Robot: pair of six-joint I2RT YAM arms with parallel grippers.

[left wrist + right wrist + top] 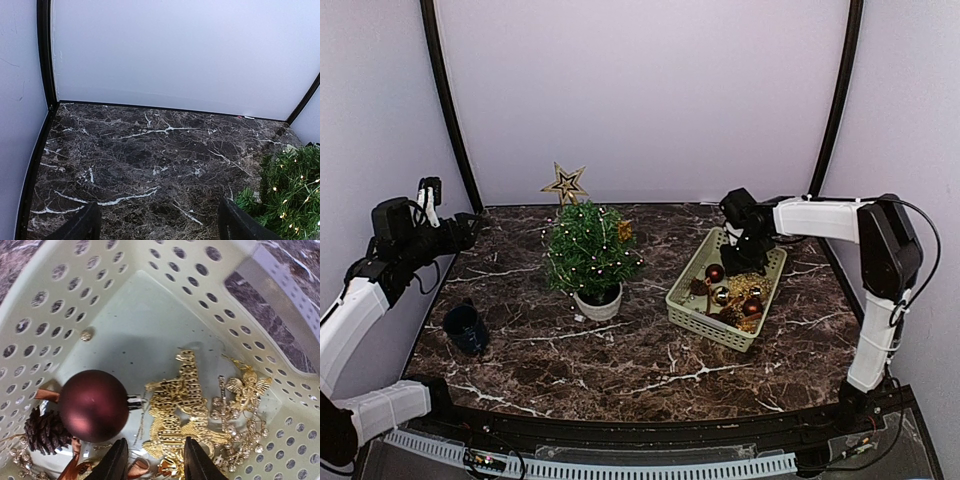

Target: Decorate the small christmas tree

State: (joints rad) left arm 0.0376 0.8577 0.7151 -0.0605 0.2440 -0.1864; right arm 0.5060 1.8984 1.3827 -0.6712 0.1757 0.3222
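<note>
The small christmas tree [588,250] stands mid-table in a round white pot [600,304], strung with tiny lights and topped by a wooden star [565,183]; its branches [290,195] show at the right of the left wrist view. My right gripper [748,256] hangs inside the beige basket [682,310]. In the right wrist view it [156,462] is open, its fingers astride the lower end of a gold filigree ornament [182,405] lying on the basket floor. A dark red ball [94,405] lies just left of it. My left gripper [470,232] [160,227] is open over bare marble, left of the tree.
The basket wall [125,275] also encloses a pine cone [45,431], a gold angel [245,387] and bead strands. A dark blue cup [466,328] sits near the table's left front. Lilac walls with black posts close in the table.
</note>
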